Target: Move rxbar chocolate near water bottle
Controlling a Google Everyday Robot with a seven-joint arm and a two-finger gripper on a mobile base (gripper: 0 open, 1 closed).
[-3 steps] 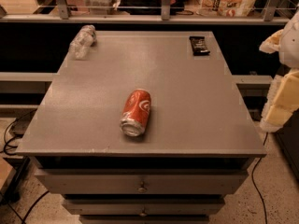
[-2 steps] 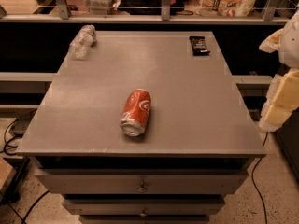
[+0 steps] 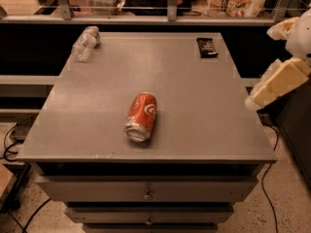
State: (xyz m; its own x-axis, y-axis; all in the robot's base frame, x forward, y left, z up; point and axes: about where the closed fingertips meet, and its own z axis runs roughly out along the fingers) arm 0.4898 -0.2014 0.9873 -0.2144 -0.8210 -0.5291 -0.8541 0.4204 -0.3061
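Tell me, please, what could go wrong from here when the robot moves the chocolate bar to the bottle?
1. The small flat bar in a black wrapper lies near the far right edge of the grey table. The pincer hangs beyond the table's right side, so a poor approach might push the bar off.
2. The clear crinkled plastic bottle lies on its side at the far left corner. A bump during placing could roll it off.

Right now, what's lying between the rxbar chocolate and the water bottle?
Nothing: in the camera view, bare table separates rxbar chocolate from water bottle. The gripper hangs beyond the table's right edge.
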